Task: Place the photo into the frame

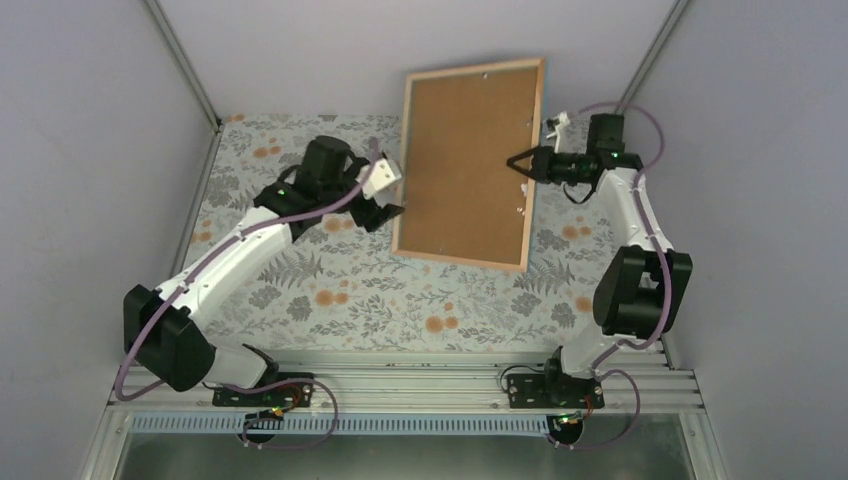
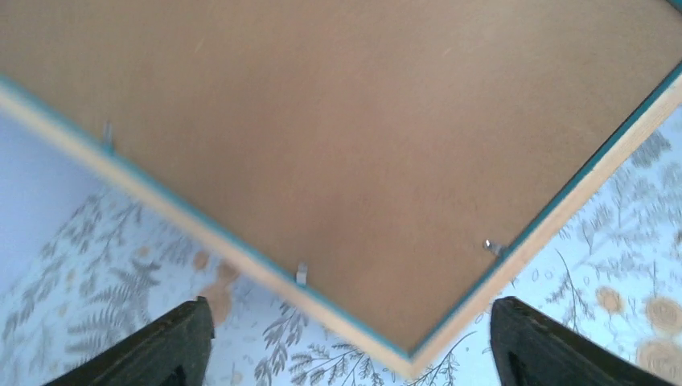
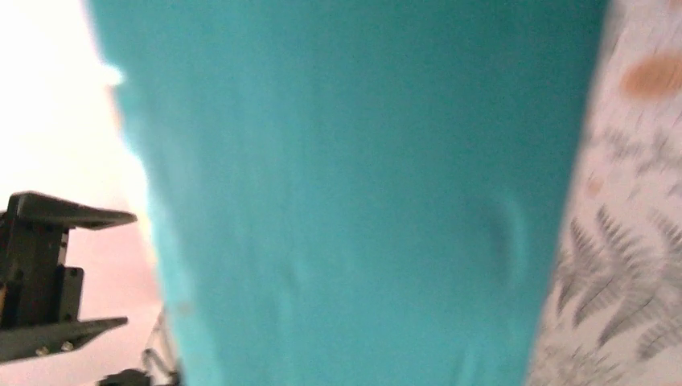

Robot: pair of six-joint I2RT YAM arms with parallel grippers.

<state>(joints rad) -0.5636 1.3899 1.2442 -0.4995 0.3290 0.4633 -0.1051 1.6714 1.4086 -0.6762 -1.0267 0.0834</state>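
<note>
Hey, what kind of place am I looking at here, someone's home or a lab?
Most likely a robot test cell, not a home: plain grey panel walls on metal struts, a left arm and right arm bolted to an aluminium rail, and a floral cloth as the work surface.

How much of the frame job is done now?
The brown board sits in the back of the frame, so that looks done. The right claw pinches the frame's edge; the left claw hangs open nearby. The photo isn't visible, so I can't tell if it's inside. Left: likely setting the frame down.
</note>
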